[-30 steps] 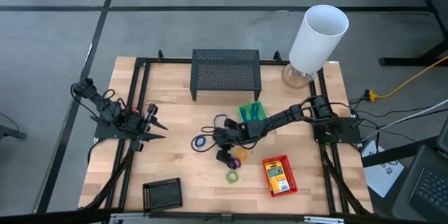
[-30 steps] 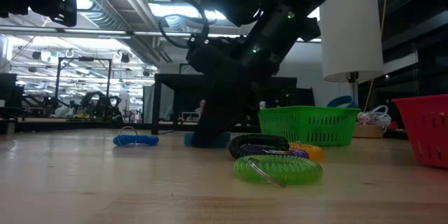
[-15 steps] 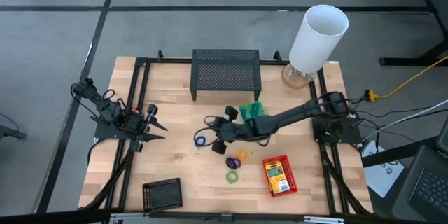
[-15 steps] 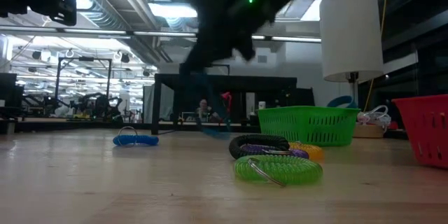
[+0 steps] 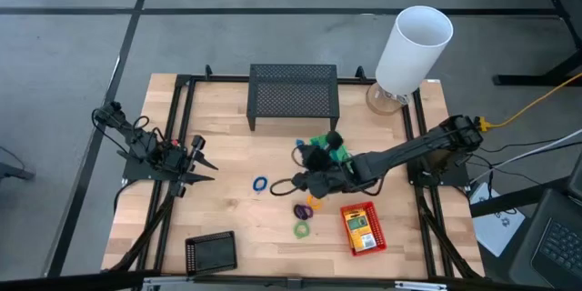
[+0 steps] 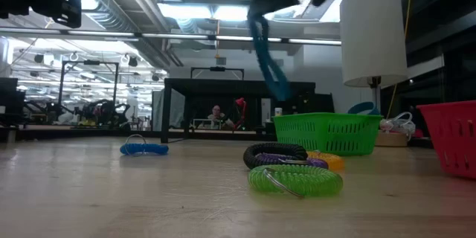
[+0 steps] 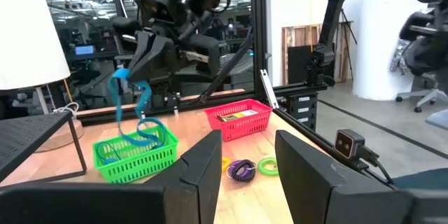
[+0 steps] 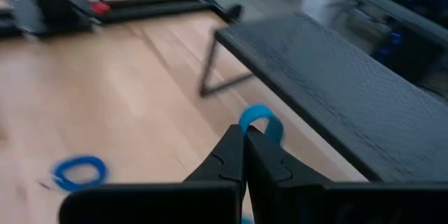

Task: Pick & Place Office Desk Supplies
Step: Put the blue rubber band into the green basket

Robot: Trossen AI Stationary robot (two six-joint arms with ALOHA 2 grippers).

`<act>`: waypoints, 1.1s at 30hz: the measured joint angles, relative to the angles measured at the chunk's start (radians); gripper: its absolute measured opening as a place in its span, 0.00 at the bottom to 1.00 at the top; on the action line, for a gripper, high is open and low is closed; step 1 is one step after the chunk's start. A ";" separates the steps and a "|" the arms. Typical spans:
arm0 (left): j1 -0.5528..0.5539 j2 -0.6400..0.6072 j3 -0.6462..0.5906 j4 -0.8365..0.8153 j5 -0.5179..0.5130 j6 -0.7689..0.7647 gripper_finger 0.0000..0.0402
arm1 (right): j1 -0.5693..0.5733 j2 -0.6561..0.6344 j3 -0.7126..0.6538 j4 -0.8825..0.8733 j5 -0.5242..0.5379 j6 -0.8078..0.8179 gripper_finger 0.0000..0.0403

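A blue band loop is hanging in the air over the green basket, pinched tight by the right gripper. No writing is showing clearly. Nearby, colored rings and the red basket are sitting. The left gripper is waiting, fingers apart.

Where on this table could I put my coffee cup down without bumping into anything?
Bare wood lies between the black basket and the blue ring, and left of the mesh stand. It is crowded around the green basket, red basket and right gripper.

Overhead, table-level, maybe 2 wrist cams
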 joint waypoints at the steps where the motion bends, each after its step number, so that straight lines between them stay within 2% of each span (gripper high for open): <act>1: 0.000 0.000 0.000 0.000 0.000 -0.002 0.32 | 0.005 -0.003 0.000 -0.054 0.018 0.039 0.00; 8: 0.000 0.000 0.000 0.000 0.000 0.004 0.32 | 0.014 -0.005 -0.003 -0.352 0.042 0.309 0.00; 17: 0.000 0.000 0.000 0.000 0.000 0.007 0.32 | 0.014 -0.007 -0.136 -0.393 -0.034 0.490 0.00; 21: 0.000 0.000 0.000 0.000 0.000 0.014 0.32 | 0.013 -0.007 -0.209 -0.380 -0.084 0.562 0.00; 24: 0.000 0.000 0.000 0.001 0.000 0.023 0.32 | 0.013 -0.007 -0.258 -0.309 -0.105 0.564 0.00; 33: 0.000 0.000 0.000 0.016 -0.002 0.043 0.32 | -0.039 -0.007 -0.370 -0.016 -0.141 0.408 0.00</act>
